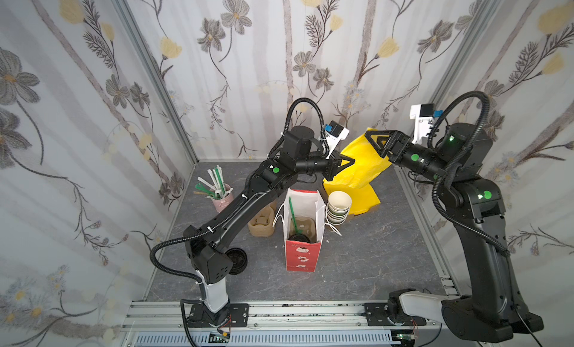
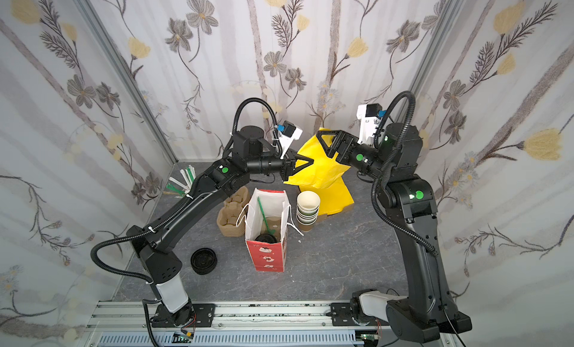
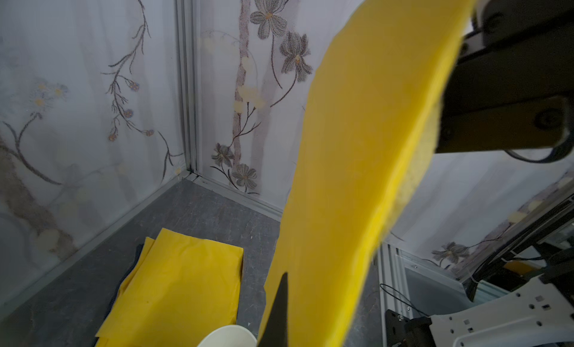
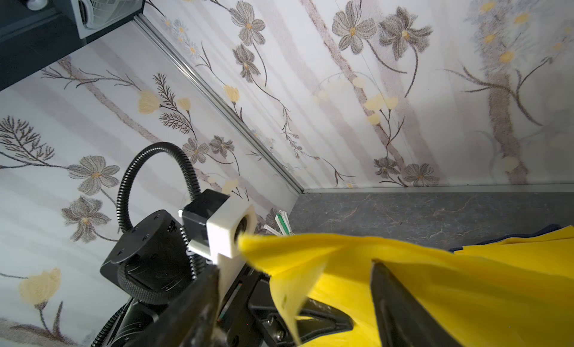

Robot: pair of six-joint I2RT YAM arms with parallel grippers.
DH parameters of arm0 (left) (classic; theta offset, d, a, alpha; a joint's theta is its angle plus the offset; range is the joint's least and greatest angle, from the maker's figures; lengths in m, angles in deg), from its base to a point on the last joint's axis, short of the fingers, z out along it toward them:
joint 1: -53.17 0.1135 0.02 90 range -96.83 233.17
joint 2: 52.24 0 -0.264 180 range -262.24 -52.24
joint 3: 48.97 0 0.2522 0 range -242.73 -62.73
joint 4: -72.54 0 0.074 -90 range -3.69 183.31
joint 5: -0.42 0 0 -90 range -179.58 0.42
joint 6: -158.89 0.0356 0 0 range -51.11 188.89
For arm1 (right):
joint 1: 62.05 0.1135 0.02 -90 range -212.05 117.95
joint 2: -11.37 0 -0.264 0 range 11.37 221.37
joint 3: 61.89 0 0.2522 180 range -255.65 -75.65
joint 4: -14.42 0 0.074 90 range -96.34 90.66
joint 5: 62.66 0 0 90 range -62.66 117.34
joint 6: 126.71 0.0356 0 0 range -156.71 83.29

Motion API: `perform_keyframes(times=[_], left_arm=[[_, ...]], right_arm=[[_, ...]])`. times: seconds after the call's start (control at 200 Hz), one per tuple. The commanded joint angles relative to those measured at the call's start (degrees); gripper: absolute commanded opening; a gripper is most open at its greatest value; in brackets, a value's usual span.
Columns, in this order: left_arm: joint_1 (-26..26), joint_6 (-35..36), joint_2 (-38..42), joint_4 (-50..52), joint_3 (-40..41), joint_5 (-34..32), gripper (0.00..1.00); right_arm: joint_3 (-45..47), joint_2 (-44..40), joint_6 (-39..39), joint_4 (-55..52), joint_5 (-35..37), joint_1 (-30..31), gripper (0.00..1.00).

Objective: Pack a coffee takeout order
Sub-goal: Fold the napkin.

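Napkin packing is judged to be the step in hand. A yellow paper napkin (image 1: 366, 165) is held aloft over the back of the desk (image 1: 372, 261), pinched at one edge by the left hand (image 1: 347, 162), whose jaws are closed on the sheet. The right hand (image 1: 377, 143) is seen at the sheet's upper corner with its jaws spread wide and nothing gripped. Whether one of its fingers touches the paper cannot be told, as the sheet is blurred in the wrist views. A flat stack of spare napkins (image 3: 180, 283) lies on the desk below the raised one.

The red paper bag (image 1: 299, 258) stands upright and open at the middle of the desk, well apart from the raised napkin. The tan carrier (image 1: 306, 224) is seen at its bottom, with the black-lidded cup (image 1: 298, 238) seated in it and the green straw (image 1: 293, 215) leaning against the white lining. The napkin is therefore judged to be the last piece to be packed.

For the next move, the right hand would need to be closed on the sheet. The napkin would then have to be carried over the bag's mouth and lowered well inside before the grip is eased. Since the sheet is limp and looks wider than the opening, snagging on the rim or on the straw is to be guarded against.
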Motion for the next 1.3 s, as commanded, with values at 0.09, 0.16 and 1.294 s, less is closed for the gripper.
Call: perform_keyframes(times=[0.09,0.16,1.294], left_arm=[[-0.06,-21.71,1.09,-1.7,0.46,-0.42,0.0],[0.01,-24.85,1.11,-1.75,0.46,0.44,0.0],[-0.04,-18.63,7.05,-2.05,0.49,27.37,0.0]], right_arm=[[-4.12,-2.5,-12.01,-13.94,7.75,-2.1,0.87],[-3.77,-4.01,-16.86,-16.43,9.4,-1.94,0.85],[21.86,-14.97,-69.68,-2.51,9.55,18.48,0.57]])
